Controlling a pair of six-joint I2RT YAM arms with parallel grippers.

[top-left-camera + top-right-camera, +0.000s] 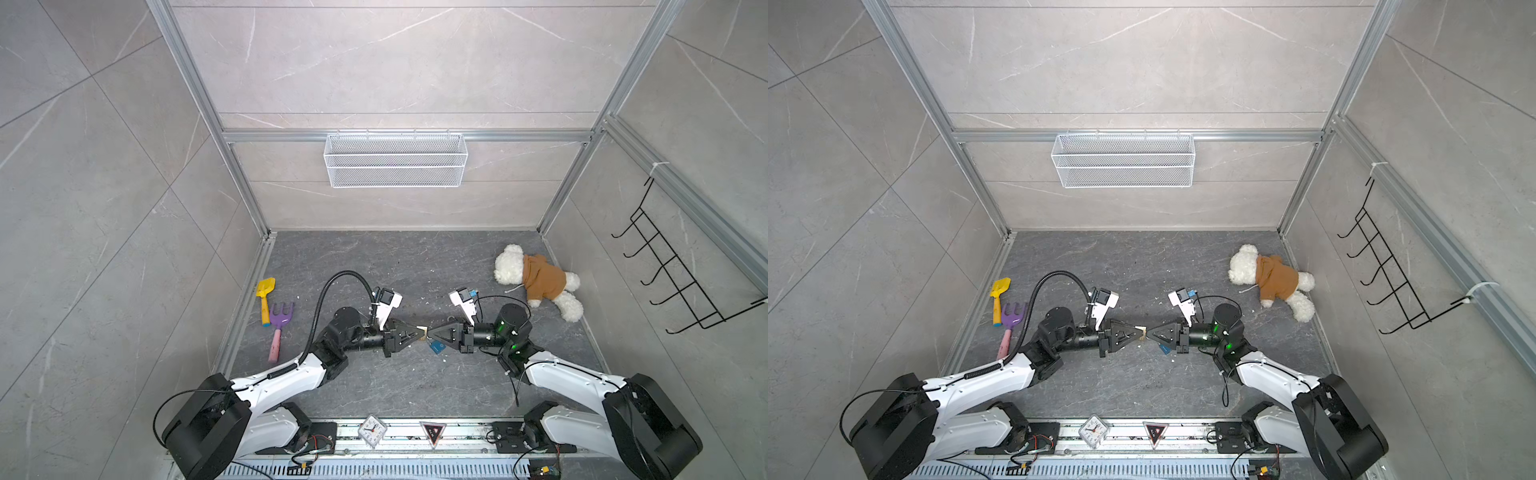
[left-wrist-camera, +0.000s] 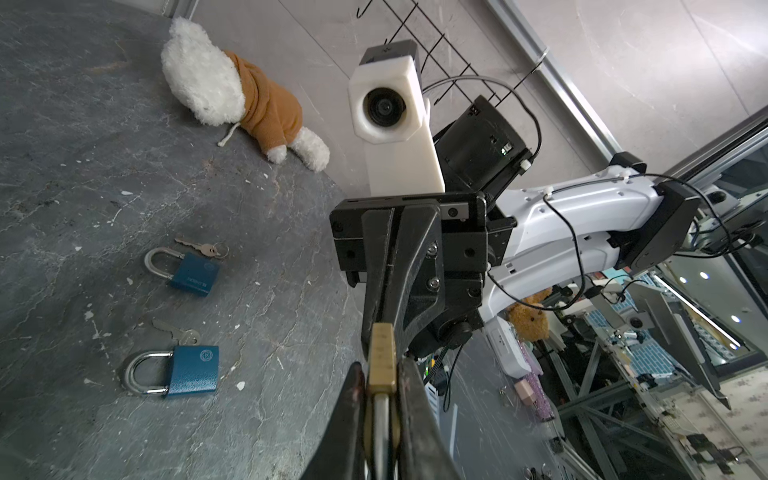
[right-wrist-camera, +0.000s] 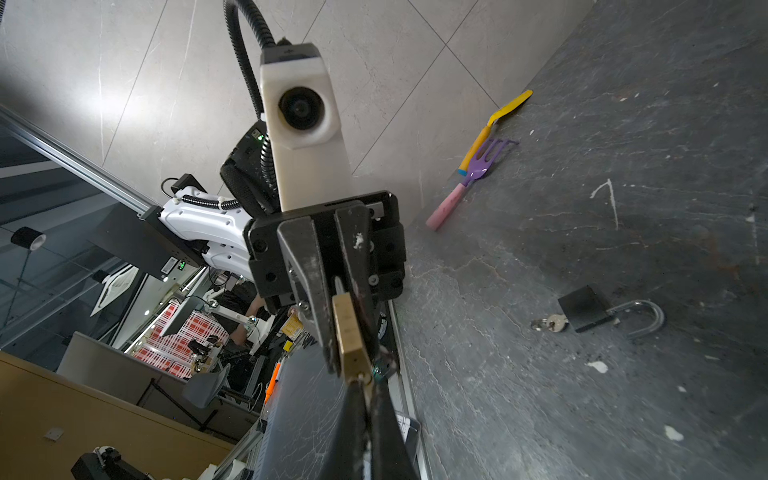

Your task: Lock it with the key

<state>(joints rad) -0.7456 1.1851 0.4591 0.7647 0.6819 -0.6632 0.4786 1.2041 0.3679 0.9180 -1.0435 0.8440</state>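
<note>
Dark floor point(image 2: 83, 124), both blue padlocks point(image 2: 193, 370) in left wrist view alone

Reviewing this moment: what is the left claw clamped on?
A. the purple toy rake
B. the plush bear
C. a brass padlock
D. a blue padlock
C: the left claw is shut on the brass padlock, held up off the table, while the two blue padlocks lie untouched on it.
</note>
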